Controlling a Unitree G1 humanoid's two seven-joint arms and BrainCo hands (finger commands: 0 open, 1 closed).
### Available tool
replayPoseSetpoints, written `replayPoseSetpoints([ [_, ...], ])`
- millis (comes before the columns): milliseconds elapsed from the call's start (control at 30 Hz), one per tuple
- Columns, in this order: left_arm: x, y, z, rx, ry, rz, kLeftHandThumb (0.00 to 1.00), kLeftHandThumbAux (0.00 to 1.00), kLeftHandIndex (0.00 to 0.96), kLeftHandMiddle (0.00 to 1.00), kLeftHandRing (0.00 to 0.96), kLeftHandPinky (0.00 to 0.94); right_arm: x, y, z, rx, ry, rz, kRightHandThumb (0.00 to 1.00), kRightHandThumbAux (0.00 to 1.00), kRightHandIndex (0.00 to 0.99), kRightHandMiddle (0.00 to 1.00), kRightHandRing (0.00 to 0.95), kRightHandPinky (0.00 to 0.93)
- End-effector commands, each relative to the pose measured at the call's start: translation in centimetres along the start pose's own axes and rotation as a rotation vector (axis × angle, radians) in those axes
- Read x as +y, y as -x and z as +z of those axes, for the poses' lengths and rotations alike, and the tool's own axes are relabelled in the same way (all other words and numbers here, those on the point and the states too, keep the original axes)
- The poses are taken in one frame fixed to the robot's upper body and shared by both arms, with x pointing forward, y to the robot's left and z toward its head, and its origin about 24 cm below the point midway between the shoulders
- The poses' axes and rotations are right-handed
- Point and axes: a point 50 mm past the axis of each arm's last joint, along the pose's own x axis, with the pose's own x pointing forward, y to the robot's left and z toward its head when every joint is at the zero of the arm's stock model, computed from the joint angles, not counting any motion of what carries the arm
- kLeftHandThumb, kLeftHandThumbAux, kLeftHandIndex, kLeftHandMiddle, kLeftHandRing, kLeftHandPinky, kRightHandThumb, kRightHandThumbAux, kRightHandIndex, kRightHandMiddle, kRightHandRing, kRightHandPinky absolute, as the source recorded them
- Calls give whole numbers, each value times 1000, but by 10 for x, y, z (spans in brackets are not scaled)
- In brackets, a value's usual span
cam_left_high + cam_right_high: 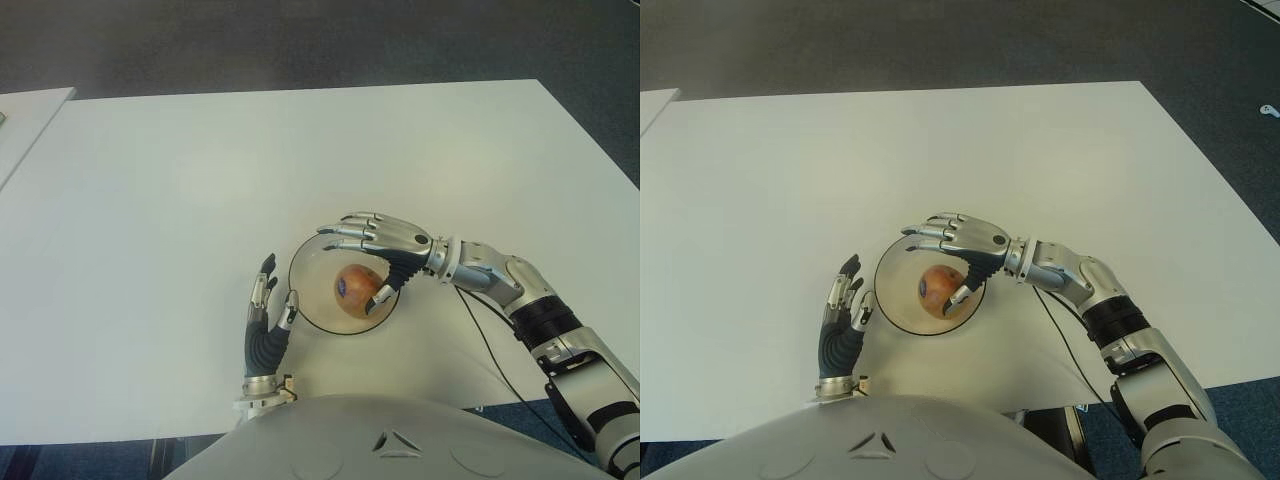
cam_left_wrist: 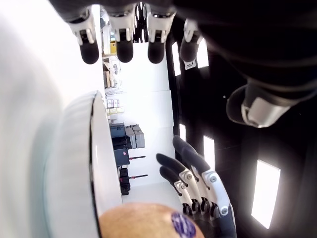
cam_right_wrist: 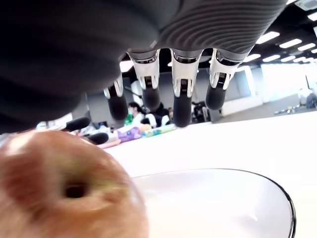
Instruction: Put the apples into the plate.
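Observation:
A single red-yellow apple [image 1: 357, 288] with a dark sticker lies inside the white, dark-rimmed plate [image 1: 312, 300], near the table's front edge. My right hand [image 1: 372, 240] hovers over the plate's far side with its fingers [image 3: 181, 94] stretched out flat above the apple [image 3: 64, 188]. Its thumb [image 1: 382, 294] reaches down beside the apple, and the hand holds nothing. My left hand [image 1: 265, 315] shows just left of the plate, fingers straight and spread, thumb close to the rim [image 2: 99, 148]. No other apple is in view.
The white table [image 1: 200, 180] stretches wide on the far side and to both sides of the plate. A second white surface [image 1: 25, 120] adjoins at the far left. A black cable [image 1: 480, 340] runs under my right forearm. Dark floor lies beyond the far edge.

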Motion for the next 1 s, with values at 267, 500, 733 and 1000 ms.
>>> replayPoseSetpoints([
  [267,-6,0,-1,8,13,3,0,431,0,0,0,0,0,1,1,-14,0,-1,90,279,0,0,0,0],
  [500,-6,1,-1,9,11,-4,0,423,0,0,0,0,1,0,0,6,-23,-17,79,279,0,0,0,0],
  [733,-6,1,0,2,6,-4,0,417,0,0,0,0,2,3,-5,113,-160,-71,105,249,0,0,0,0],
  [1000,-6,3,1,1,7,2,0,419,0,0,0,0,-12,18,-19,238,-342,-160,119,240,0,0,0,0],
])
